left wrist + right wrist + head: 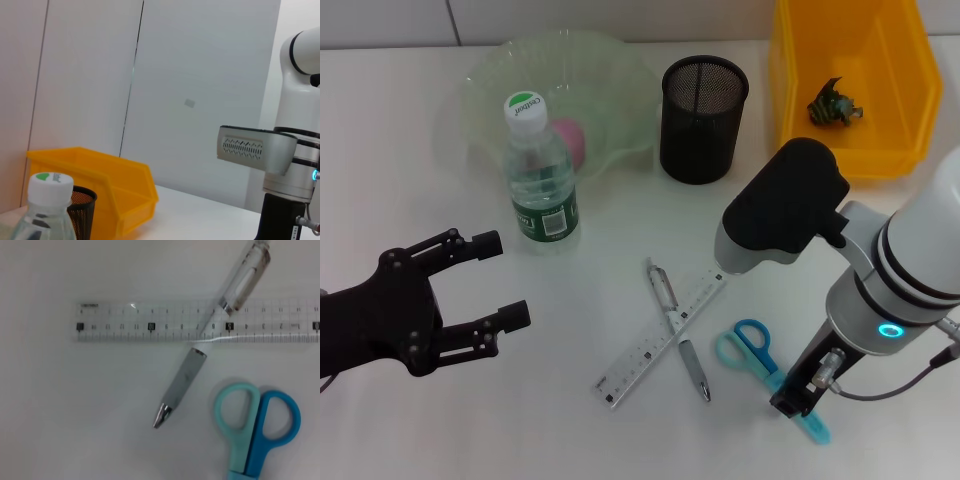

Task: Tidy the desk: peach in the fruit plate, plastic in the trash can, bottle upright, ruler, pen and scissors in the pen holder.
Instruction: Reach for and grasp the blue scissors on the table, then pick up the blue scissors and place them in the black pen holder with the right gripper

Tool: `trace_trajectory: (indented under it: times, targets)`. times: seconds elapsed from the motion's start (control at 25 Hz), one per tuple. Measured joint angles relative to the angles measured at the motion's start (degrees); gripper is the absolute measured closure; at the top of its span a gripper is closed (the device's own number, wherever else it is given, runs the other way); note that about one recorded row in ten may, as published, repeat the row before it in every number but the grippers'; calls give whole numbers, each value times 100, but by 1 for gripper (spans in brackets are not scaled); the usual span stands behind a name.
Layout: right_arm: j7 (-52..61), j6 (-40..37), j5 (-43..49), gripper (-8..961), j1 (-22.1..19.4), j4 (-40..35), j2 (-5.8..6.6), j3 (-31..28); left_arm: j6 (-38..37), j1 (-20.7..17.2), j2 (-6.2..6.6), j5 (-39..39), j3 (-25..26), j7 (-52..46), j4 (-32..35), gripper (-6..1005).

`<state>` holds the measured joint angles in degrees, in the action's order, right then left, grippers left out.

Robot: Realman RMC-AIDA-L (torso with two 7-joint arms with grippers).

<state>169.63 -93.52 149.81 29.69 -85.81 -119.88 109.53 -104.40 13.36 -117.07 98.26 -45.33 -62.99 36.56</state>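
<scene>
Black skeletal left end effector (470, 282) (screws visible); white-grey right arm (910, 270).

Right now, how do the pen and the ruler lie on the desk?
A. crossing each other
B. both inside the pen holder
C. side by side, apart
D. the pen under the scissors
A: the pen and the clear ruler form an X, while the scissors lie apart beside them.

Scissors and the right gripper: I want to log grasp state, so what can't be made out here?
- Right gripper: head view, its wrist covers the fingers.
- Scissors blades: head view, under that gripper; right wrist view, cut off by the frame edge.
- Peach: head view, partly behind the bottle.
</scene>
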Motion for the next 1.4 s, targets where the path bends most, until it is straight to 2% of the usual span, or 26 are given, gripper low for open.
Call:
trace_trajectory:
  times: [0.16,0.36,0.72,0.96,1.4]
  targets:
    - [4,-8,-9,620,54,159,0,-2,0,0,0,0,-2,1,0,157]
    - [6,-10,-21,612,57,127,0,7,-3,-5,0,0,-3,3,0,157]
    - [9,-7,-29,729,134,284,0,36,-8,-16,0,0,-2,22,-7,157]
    - [8,-13,-29,760,138,271,0,28,-14,-18,0,0,12,23,-9,157]
    - [-5,-129,-22,761,112,157,0,-1,-18,-18,0,0,33,22,-9,157]
